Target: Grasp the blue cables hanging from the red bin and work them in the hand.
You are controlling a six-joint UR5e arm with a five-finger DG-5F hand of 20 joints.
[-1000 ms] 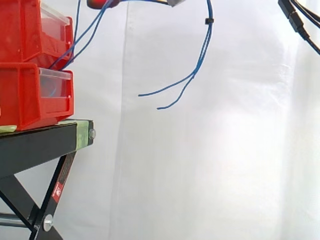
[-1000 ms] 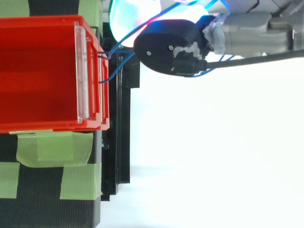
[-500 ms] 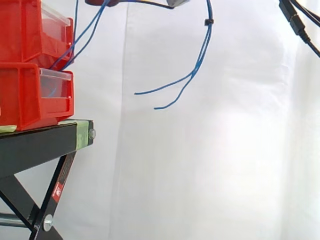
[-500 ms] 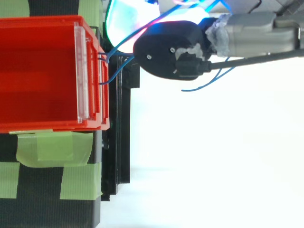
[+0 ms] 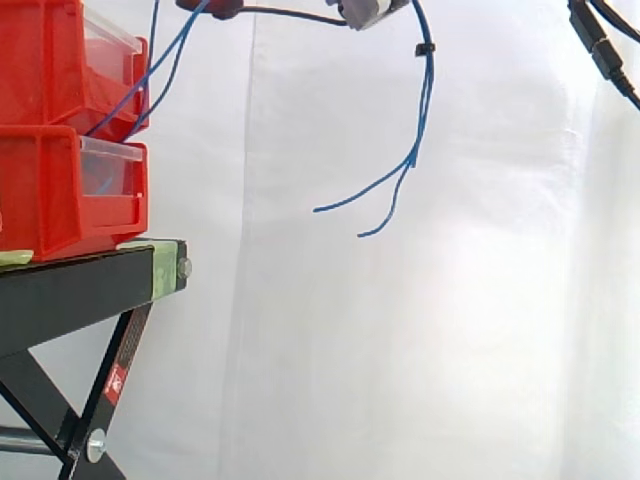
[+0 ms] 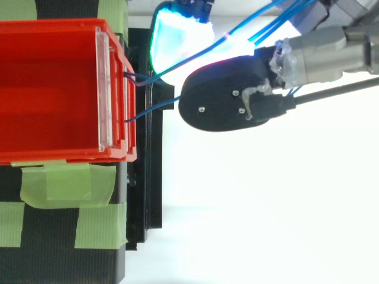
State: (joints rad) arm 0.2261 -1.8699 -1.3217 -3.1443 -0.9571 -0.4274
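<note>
Against the curtain (image 5: 400, 350), hand (image 6: 228, 103) grips cables (image 5: 429, 100); loose ends have swung away from the bin (image 6: 53, 89): working under way.

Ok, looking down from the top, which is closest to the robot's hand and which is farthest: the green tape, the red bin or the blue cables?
In the top view, nearest the hand first:
1. blue cables: right at the hand, reaching it from the bin.
2. red bin: at the view's left, across a gap from the hand.
3. green tape: lower left, below the bin.
</note>
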